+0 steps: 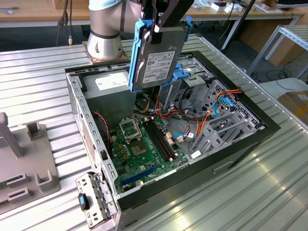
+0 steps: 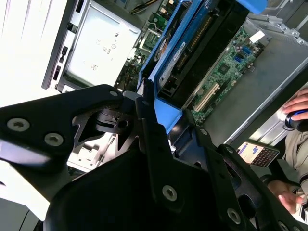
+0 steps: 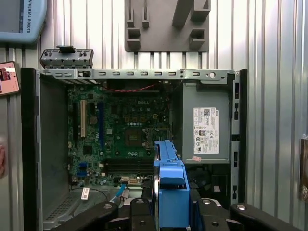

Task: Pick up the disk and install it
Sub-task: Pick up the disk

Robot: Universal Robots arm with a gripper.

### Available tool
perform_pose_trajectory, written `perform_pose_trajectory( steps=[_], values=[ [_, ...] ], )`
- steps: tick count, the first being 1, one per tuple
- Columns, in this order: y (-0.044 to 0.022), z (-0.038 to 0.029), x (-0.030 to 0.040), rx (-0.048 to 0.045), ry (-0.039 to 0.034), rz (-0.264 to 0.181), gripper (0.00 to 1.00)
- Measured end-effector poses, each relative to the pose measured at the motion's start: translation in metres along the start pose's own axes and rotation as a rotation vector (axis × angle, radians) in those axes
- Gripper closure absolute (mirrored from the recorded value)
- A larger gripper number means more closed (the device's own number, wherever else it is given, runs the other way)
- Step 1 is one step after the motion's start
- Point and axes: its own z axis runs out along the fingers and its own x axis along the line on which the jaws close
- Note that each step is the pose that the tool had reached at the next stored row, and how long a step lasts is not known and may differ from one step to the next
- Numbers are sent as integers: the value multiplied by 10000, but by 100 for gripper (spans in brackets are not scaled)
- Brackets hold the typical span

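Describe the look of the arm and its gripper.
The arm is a silvery grey tube on a flared round metal base. The gripper is matte black, built of flat angular links dotted with silver screws.

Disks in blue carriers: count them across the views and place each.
1. The disk is clamped in the end effector, above the open computer case; others may sit hidden inside it.

Bright even light, glare on table (image 1: 263,186)
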Motion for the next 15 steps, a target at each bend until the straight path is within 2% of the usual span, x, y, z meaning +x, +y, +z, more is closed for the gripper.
perform_pose_trajectory(
  steps=[5,8,12,15],
  values=[
    [-1,-1,86,0,1,-1,63],
    [-2,-3,191,-1,1,1,63],
    [-4,-4,444,1,0,0,63],
    [-4,-4,548,2,-1,0,63]
  ],
)
